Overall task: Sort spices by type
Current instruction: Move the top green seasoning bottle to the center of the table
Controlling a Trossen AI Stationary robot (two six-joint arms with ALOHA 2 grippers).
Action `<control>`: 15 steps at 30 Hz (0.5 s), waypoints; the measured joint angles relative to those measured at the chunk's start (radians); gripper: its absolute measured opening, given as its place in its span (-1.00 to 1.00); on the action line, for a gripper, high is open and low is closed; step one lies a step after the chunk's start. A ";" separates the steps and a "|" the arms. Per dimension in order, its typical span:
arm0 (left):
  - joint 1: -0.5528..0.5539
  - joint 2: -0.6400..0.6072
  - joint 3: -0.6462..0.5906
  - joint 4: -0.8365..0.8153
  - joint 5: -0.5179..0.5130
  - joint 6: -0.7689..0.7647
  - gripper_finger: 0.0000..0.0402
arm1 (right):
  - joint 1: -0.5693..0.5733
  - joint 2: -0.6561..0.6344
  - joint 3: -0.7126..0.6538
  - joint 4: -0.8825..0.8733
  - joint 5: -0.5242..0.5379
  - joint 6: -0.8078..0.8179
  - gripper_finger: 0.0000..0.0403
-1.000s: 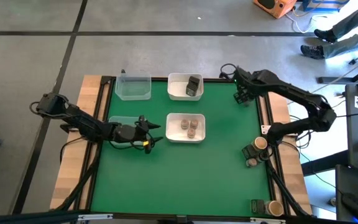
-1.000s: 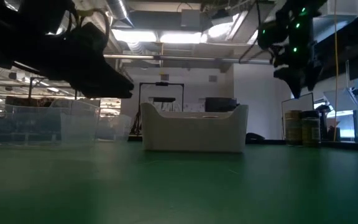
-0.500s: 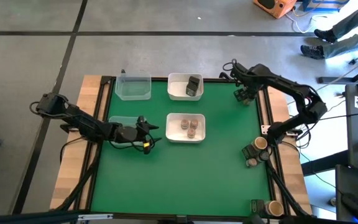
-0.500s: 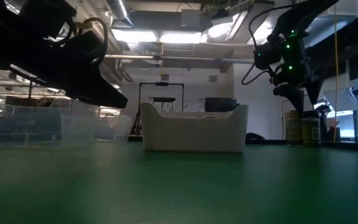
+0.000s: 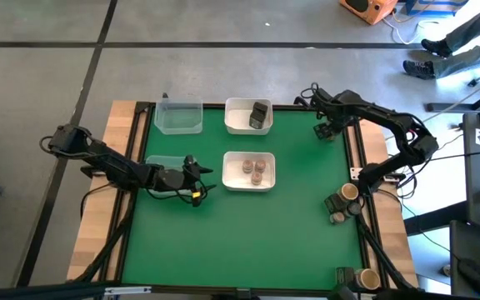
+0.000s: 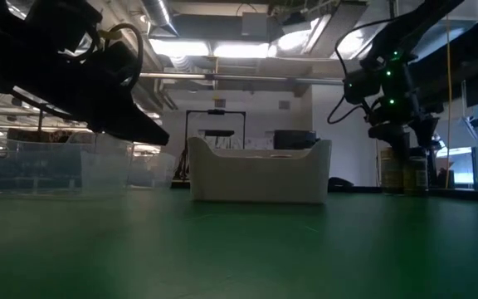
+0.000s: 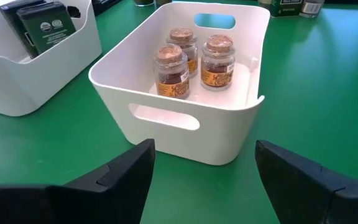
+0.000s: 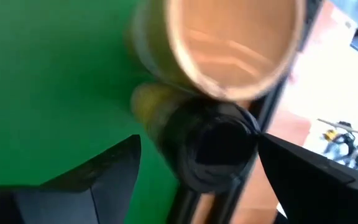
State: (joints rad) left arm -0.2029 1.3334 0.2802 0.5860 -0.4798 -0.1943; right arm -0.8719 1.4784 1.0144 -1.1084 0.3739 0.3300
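Note:
My right gripper [image 5: 325, 131] [image 6: 401, 137] hangs open over the table's far right edge. In its wrist view a tan-topped round jar [image 8: 235, 43] and a black-capped jar [image 8: 216, 146] stand just under it, the black cap between the open fingers [image 8: 197, 155]. In the low view these jars [image 6: 405, 173] stand on the table. My left gripper [image 5: 205, 181] [image 7: 204, 155] waits open, facing a white tray [image 7: 166, 118] with three brownish jars [image 7: 194, 56] [image 5: 251, 169]. Dark grey tins [image 5: 260, 113] [image 7: 39, 22] sit in the far tray.
More jars stand along the right edge [image 5: 342, 202] and at the near right corner [image 5: 358, 277]. Two clear tubs sit on the left, one at the far edge [image 5: 179, 117] and one by the left arm [image 5: 162, 161]. Green mat [image 5: 282, 233] lies bare toward the near side.
My right gripper has come down toward the jars at the far right edge, its arm folding closer over them. The left arm has kept almost still.

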 joint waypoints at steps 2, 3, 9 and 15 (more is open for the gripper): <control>0.001 0.000 0.000 -0.001 0.000 0.010 0.34 | 0.001 0.000 -0.010 0.025 -0.020 -0.017 0.59; 0.001 0.000 0.000 -0.001 0.000 0.012 0.34 | 0.001 0.000 -0.016 0.042 -0.031 -0.021 0.59; 0.001 0.000 -0.001 -0.001 0.000 0.011 0.34 | 0.000 0.000 -0.052 0.093 -0.038 -0.026 0.59; 0.001 0.001 -0.001 0.000 0.000 0.012 0.34 | 0.000 0.000 -0.088 0.136 -0.091 -0.046 0.52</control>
State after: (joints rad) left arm -0.2020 1.3342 0.2794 0.5861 -0.4797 -0.1826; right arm -0.8715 1.4780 0.9266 -0.9729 0.2832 0.2840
